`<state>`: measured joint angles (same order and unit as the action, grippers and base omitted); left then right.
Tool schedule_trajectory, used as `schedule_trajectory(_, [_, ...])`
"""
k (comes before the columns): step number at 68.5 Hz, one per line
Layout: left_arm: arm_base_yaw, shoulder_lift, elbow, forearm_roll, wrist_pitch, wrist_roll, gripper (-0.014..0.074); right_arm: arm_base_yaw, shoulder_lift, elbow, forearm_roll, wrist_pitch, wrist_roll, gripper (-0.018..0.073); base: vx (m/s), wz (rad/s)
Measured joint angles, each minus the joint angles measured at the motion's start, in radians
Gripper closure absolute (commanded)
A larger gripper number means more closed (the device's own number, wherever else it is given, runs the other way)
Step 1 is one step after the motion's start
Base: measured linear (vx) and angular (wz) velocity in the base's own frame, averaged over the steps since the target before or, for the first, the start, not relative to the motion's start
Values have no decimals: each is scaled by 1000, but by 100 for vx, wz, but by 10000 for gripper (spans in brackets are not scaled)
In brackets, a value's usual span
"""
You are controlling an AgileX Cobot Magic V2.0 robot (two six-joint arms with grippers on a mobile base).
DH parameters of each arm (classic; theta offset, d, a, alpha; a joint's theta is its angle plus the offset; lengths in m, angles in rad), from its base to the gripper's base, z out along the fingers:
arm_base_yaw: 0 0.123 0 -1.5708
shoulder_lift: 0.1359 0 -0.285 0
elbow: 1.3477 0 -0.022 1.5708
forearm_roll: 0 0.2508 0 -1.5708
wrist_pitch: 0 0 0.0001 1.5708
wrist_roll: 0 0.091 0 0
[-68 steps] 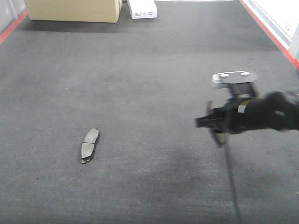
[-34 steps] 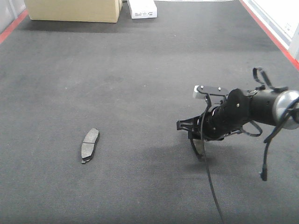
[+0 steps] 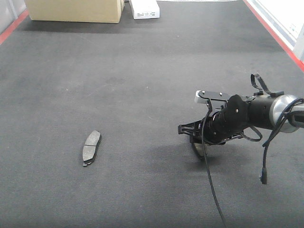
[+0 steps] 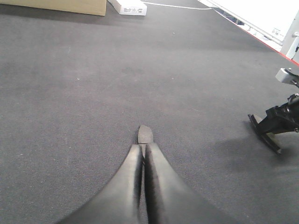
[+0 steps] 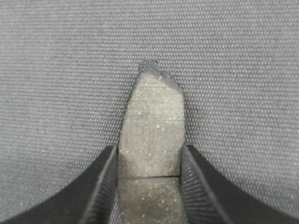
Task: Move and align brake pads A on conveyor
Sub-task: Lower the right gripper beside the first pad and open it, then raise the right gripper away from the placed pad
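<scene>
Right gripper (image 5: pixel 149 150): partly open, its two black fingers set against the long edges of one brake pad. This held brake pad (image 5: pixel 152 112) stands out forward between the fingertips. Its speckled grey face is towards the wrist camera, with the centre groove crossing it just between the fingertips. Its narrow far end points down at the conveyor (image 3: pixel 142 80). In the front view the gripper sits low over the right part of the belt, and the pad's lower end is at or just above the fabric. Contact cannot be confirmed. A black cable (image 3: pixel 211 190) hangs from the right arm and trails down over the belt towards the camera.

Left gripper (image 4: pixel 144 156): fully closed, fingers pressed together with only a thin seam between them, nothing held. It is well above the belt. The end of a pad shows just beyond the fingertips, lying on the fabric.

Loose brake pad (image 3: pixel 91 147): lies flat on the left part of the conveyor, well apart from the right gripper. Its long axis runs roughly away from the camera and is slightly tilted, with the groove across its middle.

Far end of the belt: a cardboard box (image 3: pixel 76 10), with a small white box (image 3: pixel 145 8) just beside it. A red frame edge (image 3: pixel 275 35) runs along the right side.
</scene>
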<state>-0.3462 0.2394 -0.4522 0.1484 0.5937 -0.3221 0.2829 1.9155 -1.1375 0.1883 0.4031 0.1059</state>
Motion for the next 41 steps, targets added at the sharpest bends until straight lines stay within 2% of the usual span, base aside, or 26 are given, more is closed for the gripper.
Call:
schedule_trajectory(7, [0, 0, 0, 0, 0, 0, 602, 0, 0, 0, 0, -5, 19, 65, 0, 0])
schedule_trajectory(15, [0, 0, 0, 0, 0, 0, 602, 0, -25, 0, -4, 11, 26, 57, 0, 0])
schedule_trajectory(31, [0, 0, 0, 0, 0, 0, 602, 0, -245, 12, -81, 23, 16, 130, 0, 0])
schedule_trajectory(41, [0, 0, 0, 0, 0, 0, 602, 0, -448, 130, -152, 6, 9, 227, 0, 0])
